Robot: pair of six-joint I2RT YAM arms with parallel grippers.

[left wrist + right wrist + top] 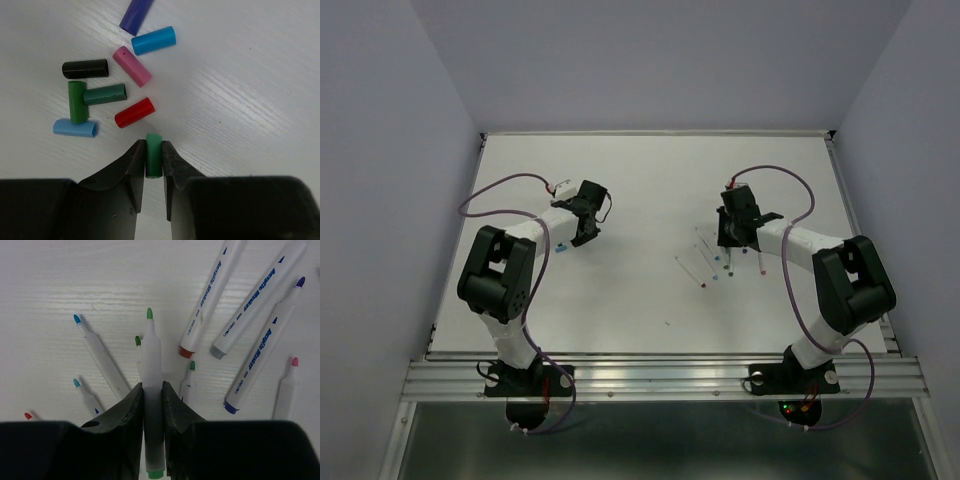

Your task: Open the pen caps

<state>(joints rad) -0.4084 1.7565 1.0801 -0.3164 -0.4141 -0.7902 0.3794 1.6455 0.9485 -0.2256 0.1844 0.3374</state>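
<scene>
My left gripper (153, 152) is shut on a green pen cap (153, 155), held just above the table. Ahead of it lie several loose pen caps: red (134, 112), dark green (105, 94), green (76, 102), light blue (75, 128), black (85, 68), pink (132, 66), blue (153, 40) and purple (136, 15). My right gripper (152, 395) is shut on a white pen barrel with a green tip (150, 350), uncapped. In the top view the left gripper (583, 228) is at mid-left and the right gripper (733, 232) at mid-right.
Several uncapped white pens lie under and around the right gripper, among them blue-tipped (97, 352), pink-tipped (286, 385) and purple-tipped (265, 352) ones. In the top view these pens (705, 262) lie near the right arm. Walls enclose the table.
</scene>
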